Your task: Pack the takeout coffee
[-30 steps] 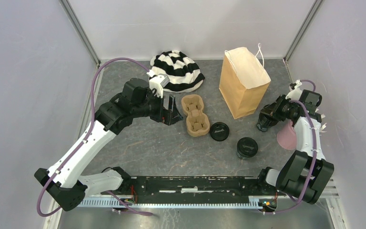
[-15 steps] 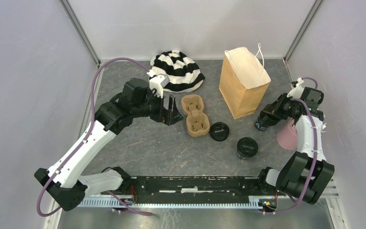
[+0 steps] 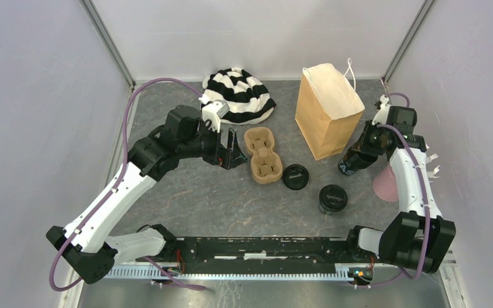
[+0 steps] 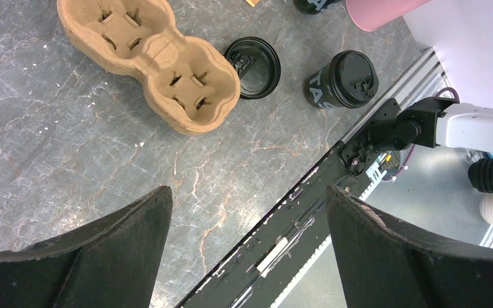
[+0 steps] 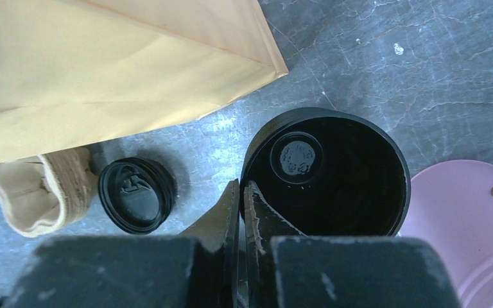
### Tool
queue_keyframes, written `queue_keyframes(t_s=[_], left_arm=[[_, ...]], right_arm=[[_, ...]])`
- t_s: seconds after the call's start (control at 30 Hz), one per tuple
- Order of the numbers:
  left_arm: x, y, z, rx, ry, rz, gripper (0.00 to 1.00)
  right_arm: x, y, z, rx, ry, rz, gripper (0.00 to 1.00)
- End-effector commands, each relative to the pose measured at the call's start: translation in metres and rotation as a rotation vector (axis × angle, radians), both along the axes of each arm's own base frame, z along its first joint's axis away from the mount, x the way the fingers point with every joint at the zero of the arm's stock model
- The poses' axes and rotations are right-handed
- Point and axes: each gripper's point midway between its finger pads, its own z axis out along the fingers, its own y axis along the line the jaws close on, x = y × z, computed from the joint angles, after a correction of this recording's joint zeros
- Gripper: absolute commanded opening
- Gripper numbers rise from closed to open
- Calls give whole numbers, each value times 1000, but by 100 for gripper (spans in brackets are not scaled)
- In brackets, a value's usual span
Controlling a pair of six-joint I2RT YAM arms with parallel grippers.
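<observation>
An open black coffee cup without a lid is to the right of the brown paper bag. My right gripper is shut on its near rim, one finger inside the wall and one outside. From above this cup shows under the right gripper. A loose black lid lies flat on the table. A second black cup stands lidded nearer the front. My left gripper hangs open and empty beside the carrier, and in the top view the left gripper is to the carrier's left.
A brown cardboard two-cup carrier lies left of the loose lid. A pink cup stands just right of the held cup. A black-and-white striped hat is at the back. The black rail runs along the near edge.
My right wrist has turned a little in place, and its jaws have closed tighter on the cup's rim. The cup has shifted slightly left. The left arm has not moved.
</observation>
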Motion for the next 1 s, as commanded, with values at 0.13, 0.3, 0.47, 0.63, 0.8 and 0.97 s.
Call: queue_keyframes(t_s=[0.13,0.3,0.47,0.63,0.8,0.97], left_arm=[[-3,-3,17,-38,-57,-31,94],[-3,-4,16,-43,-55,-32,94],[-4,-2,18,-45,-59,-31,94],[-4,-2,18,-43,-61,-31,94],[-4,-2,18,-44,-63,-30,94],[-4,-1,18,-43,-64,-30,94]], right_arm=[[-3,-18,13,-282,48,-13,8],[-8,-6,1,-244,81,34,16],[-8,2,2,-207,63,54,30],[-7,5,10,-192,46,56,30],[-7,6,14,-188,39,59,27],[-2,10,21,-166,17,67,26]])
